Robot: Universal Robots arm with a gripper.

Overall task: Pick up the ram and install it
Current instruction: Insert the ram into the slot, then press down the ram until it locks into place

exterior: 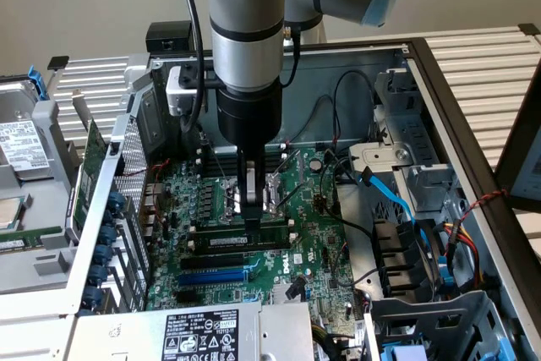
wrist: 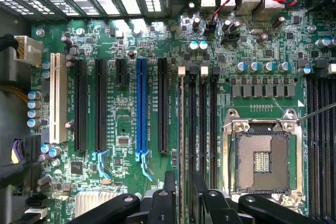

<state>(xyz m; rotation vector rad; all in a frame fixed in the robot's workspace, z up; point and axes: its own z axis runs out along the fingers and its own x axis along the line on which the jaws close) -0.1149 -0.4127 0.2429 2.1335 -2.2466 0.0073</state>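
Note:
The ram (exterior: 241, 243) sits on edge in one of the long black slots of the green motherboard (exterior: 321, 251), its white label facing the front of the case. In the wrist view the ram (wrist: 182, 129) shows as a thin edge running along its slot. My gripper (exterior: 252, 219) reaches straight down onto the middle of the stick. Its two black fingers (wrist: 170, 190) stand on either side of the ram's edge with a small gap each side, so my gripper (wrist: 184, 184) is open and holds nothing.
The bare CPU socket (wrist: 261, 161) lies just beside the ram slots. A blue slot (wrist: 141, 108), more black slots and a white slot (wrist: 58, 98) lie on the ram's other side. Blue cables (exterior: 389, 192) and drive bays crowd the exterior view's right; a power supply (exterior: 203, 331) sits in front.

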